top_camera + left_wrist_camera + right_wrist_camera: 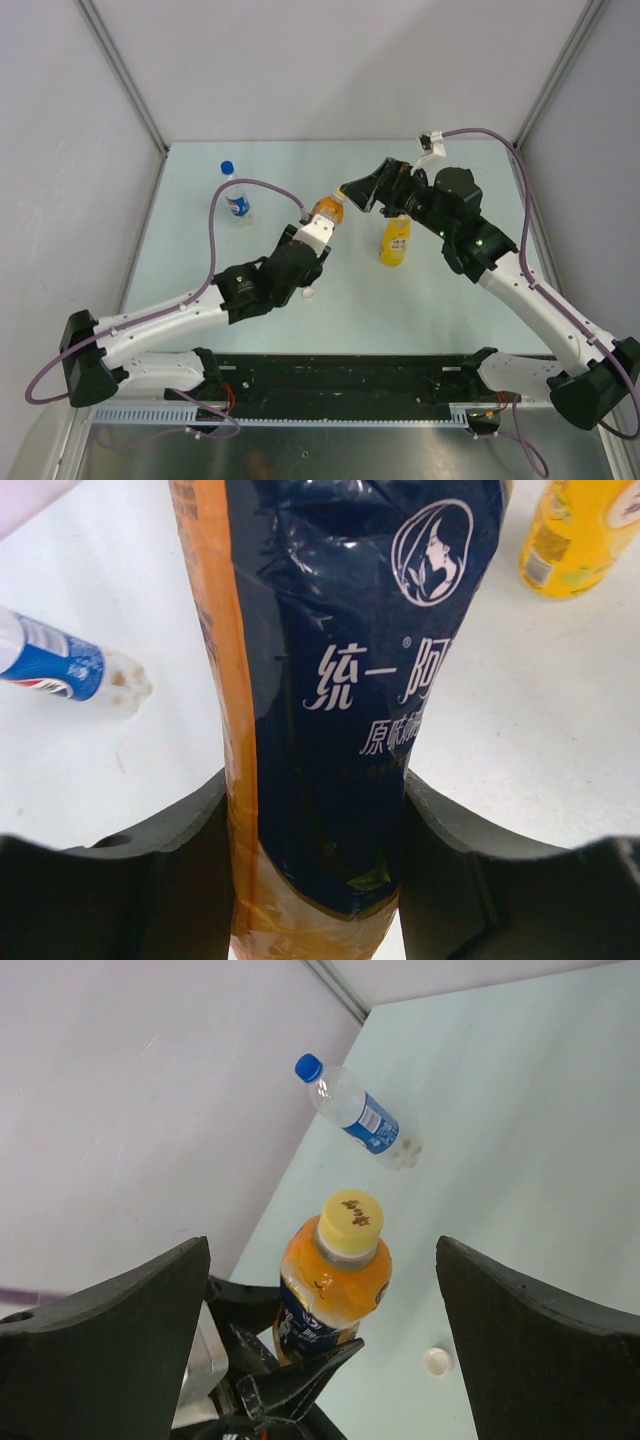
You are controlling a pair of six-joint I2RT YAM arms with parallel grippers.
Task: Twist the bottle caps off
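One cap looks done: a small white round plastic cap (310,294) lies loose on the table (190,270), at six o'clock from the dark-labelled orange plastic bottle (330,1295), which the left gripper (318,232) clamps mid-table. Its yellow cap (350,1222) is still on, with the right gripper (322,1255) wide open near it. The blue cap (309,1066) is also still on the clear water bottle (236,203) at ten o'clock. The tall yellow juice bottle (396,242) stands at three o'clock. That makes three bottles and three caps.

Glossy, crinkled navy film sleeves the orange bottle (340,680), centre frame. Left, the water bottle (60,670) is clear plastic.
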